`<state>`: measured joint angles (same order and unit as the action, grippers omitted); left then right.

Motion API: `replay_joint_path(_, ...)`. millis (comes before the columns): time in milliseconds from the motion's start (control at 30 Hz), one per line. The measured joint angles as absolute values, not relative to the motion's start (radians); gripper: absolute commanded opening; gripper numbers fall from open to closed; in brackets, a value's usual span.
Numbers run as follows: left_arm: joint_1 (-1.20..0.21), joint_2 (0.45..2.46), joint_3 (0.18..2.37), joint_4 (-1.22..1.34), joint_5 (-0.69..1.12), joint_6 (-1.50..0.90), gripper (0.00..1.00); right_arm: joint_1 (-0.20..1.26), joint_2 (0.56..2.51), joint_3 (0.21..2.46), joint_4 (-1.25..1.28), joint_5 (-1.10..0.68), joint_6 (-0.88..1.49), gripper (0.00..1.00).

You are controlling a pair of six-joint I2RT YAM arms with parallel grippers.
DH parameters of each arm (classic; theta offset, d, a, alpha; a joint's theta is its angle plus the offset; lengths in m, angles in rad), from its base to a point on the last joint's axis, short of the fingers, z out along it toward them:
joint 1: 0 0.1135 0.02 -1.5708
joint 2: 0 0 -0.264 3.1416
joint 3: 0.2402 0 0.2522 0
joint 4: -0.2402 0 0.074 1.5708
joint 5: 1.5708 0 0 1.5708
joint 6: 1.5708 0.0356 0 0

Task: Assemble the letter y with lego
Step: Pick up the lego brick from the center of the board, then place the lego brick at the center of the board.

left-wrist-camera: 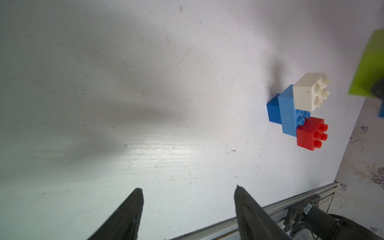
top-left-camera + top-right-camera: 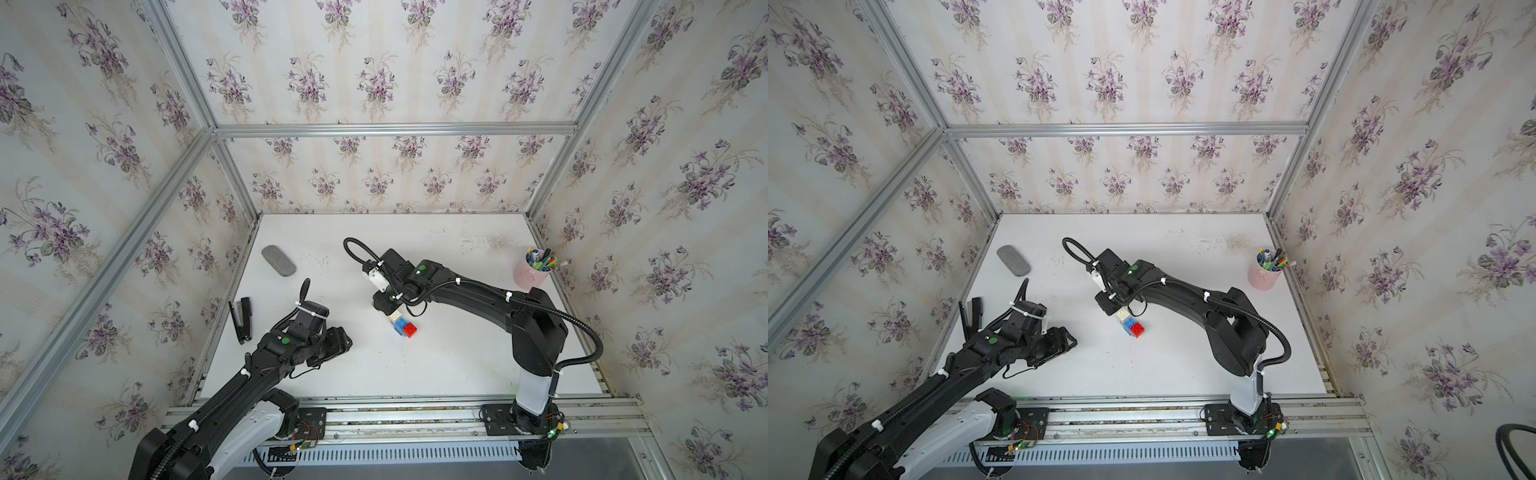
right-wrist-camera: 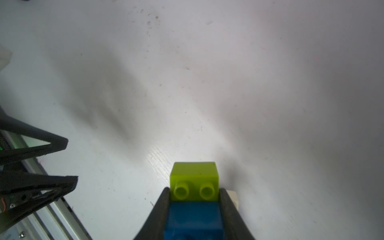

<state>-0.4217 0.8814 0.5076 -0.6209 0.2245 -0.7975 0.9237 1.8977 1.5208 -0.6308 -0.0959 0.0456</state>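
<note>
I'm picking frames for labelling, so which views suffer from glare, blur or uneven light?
Left wrist view: a bright glare patch on the table, and the lime green brick at the picture's edge is blurred. Right wrist view: the dark blue brick held in the right pincer is soft, too close to the lens. Both top views: evenly lit, no glare.

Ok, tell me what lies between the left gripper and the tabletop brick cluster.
Only bare table between left gripper and brick cluster; the left wrist view shows it.

Pale wallpaper walls [image 2: 374, 75] printed with purple flower sprigs, framed by silver aluminium bars [image 2: 395, 129], enclose a scuffed white tabletop [image 2: 436, 365] under soft even light.
</note>
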Motion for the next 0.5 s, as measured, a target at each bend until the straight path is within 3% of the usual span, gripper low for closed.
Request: replay_joint_path(500,-0.383,0.88,0.505,-0.641,0.224,-0.796,0.71,0.987,2.061,1.569,-0.623,-0.082,-0.001,0.3)
